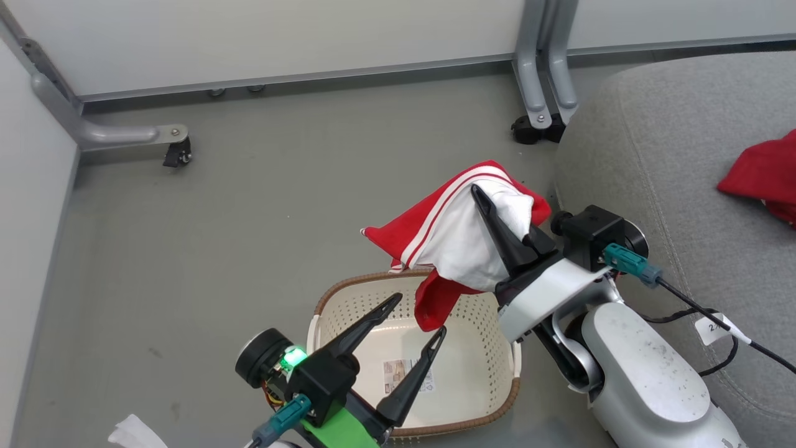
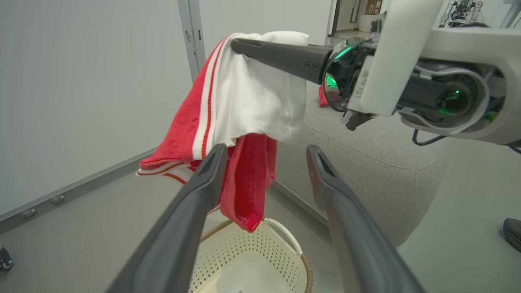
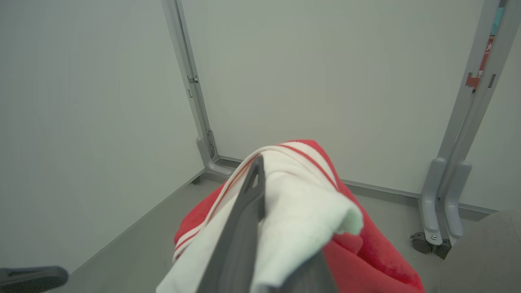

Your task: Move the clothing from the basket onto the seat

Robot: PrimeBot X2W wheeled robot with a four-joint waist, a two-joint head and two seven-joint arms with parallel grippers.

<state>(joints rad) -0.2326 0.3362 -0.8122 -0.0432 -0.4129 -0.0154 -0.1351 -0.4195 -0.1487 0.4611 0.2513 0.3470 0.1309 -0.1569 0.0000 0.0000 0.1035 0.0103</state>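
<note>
The right gripper (image 1: pixel 480 196) is holding the red shorts (image 1: pixel 457 242) above the cream laundry basket (image 1: pixel 364 281), its fingers pressed together on a bunch of the white lining; the lowest red fold is dangling just above the basket's rim. The left gripper (image 1: pixel 420 313) is hovering over the basket with fingers spread wide, gripping nothing; the basket is looking empty apart from its label. Another red garment (image 1: pixel 762 177) is lying on the grey sofa seat (image 1: pixel 671 155). To carry well, the arm should be rising until the trailing fold is clearing both the rim and the seat's rounded edge, then swinging right; the pinch is looking shallow, so a slow sweep seems wise; the release belongs well inward, beside the other piece.
</note>
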